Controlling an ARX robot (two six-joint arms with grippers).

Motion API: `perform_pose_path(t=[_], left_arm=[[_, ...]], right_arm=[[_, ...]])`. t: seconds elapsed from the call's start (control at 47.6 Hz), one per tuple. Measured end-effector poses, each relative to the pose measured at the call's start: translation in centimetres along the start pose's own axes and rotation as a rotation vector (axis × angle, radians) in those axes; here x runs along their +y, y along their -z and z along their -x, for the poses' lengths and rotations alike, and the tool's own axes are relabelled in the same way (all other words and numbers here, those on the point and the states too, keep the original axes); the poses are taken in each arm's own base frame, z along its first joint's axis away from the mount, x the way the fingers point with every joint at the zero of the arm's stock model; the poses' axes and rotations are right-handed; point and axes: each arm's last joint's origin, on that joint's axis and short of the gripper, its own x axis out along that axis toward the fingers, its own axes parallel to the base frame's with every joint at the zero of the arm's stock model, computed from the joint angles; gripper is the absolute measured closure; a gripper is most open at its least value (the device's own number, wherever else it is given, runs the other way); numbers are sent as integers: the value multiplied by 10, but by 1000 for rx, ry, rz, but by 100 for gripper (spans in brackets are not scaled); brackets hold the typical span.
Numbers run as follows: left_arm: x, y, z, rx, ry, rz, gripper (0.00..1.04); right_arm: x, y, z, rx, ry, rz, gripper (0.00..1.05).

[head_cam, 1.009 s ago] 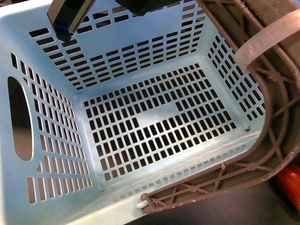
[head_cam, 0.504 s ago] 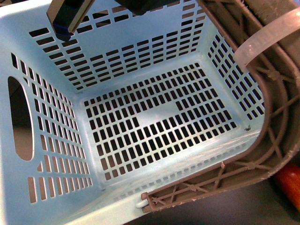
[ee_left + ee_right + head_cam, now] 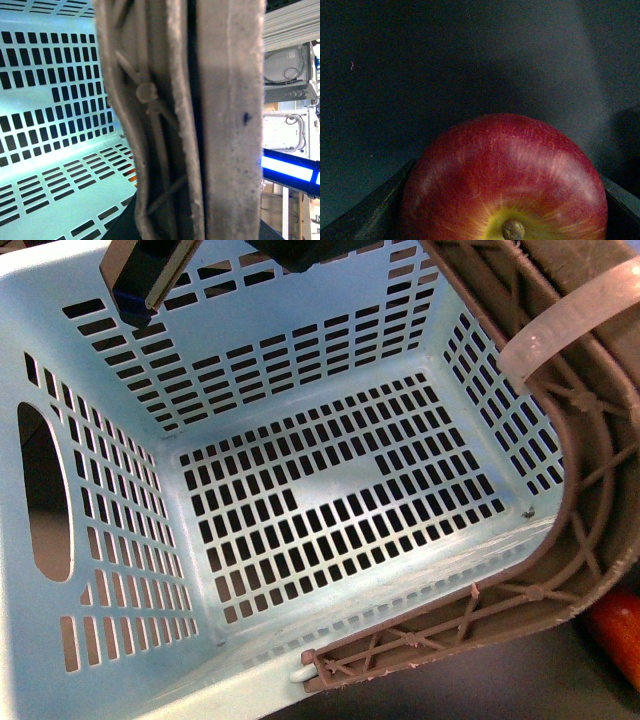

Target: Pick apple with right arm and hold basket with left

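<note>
The pale turquoise basket point(image 3: 300, 490) fills the front view, tilted, with its slotted floor and walls bare inside. Its brown-grey ribbed handle point(image 3: 560, 540) curves down the right side, bound by a white zip tie point(image 3: 560, 325). In the left wrist view the handle point(image 3: 220, 125) runs right in front of the camera; my left gripper is shut on it and its fingers are hidden. My right gripper point(image 3: 502, 210) is shut on the red apple point(image 3: 505, 160), whose yellowish stem dimple faces the camera, between dark fingers point(image 3: 370, 212). The apple does not show in the front view.
An elongated red-orange fruit point(image 3: 615, 635) lies outside the basket at the lower right on a dark surface. A gripper finger with a blue pad point(image 3: 135, 285) and a dark body point(image 3: 300, 252) hang over the basket's far rim. White machines point(image 3: 287, 75) stand behind.
</note>
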Motion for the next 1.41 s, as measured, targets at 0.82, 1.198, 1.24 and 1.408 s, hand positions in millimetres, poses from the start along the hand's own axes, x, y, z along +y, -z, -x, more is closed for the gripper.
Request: perform_pose_path(t=[0.82, 1.198, 1.24, 1.408], left_arm=[[0, 0, 0, 0, 0, 0, 89], [0, 0, 0, 0, 0, 0, 89], [0, 0, 0, 0, 0, 0, 89], [0, 0, 0, 0, 1, 1, 89]], right_arm=[[-17, -60, 249, -417, -330, 123, 24], [40, -18, 390, -651, -590, 314, 24], [49, -8, 393, -642, -619, 341, 24], [74, 19, 394, -598, -679, 405, 24]])
